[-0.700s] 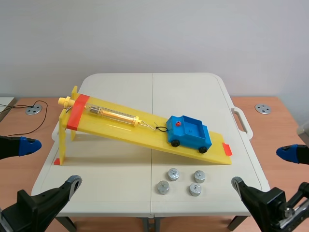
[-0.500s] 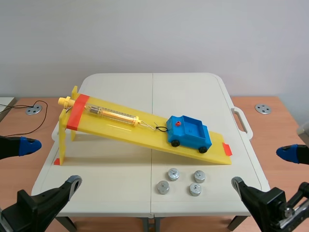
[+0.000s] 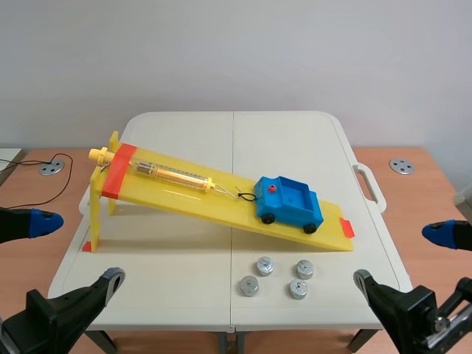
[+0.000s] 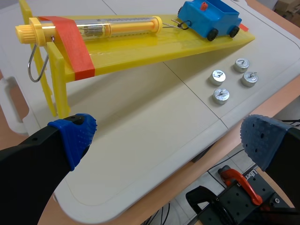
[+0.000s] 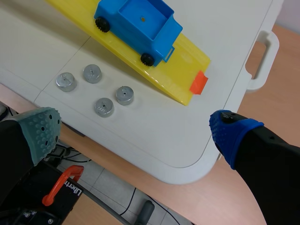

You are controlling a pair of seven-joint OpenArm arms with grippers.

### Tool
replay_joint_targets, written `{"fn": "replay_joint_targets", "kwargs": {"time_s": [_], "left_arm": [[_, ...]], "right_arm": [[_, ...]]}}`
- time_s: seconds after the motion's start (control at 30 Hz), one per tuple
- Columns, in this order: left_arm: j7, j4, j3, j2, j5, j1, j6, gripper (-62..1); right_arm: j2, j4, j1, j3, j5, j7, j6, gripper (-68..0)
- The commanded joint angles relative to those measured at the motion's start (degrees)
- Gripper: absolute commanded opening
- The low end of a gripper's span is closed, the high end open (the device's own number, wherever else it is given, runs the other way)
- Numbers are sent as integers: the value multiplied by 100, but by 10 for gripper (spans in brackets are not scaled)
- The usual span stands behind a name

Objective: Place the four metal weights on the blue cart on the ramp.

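Four metal weights (image 5: 124, 95) sit on the table (image 5: 28, 47) just ahead of the wide-open right gripper (image 5: 133, 129), near the blue cart (image 5: 138, 26) on the ramp (image 5: 185, 70), well ahead of the open left gripper (image 4: 167, 136).

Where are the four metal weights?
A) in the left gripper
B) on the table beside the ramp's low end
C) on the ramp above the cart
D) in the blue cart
B: the metal weights lie on the table, and the blue cart is empty.
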Motion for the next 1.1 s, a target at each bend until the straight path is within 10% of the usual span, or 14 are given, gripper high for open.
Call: {"fn": "replay_joint_targets", "kwargs": {"time_s": [0.0, 0.63, 1.07], "left_arm": [[-852, 433, -94, -50, -463, 74, -52, 14], [144, 433, -92, 286, -437, -243, -120, 14], [511, 413, -90, 461, -435, -402, -118, -435]], "right_arm": [[262, 313, 225, 166, 208, 590, -162, -15], [-42, 313, 452, 144, 83, -282, 269, -17], [-542, 291, 1305, -726, -181, -975, 286, -23]]}}
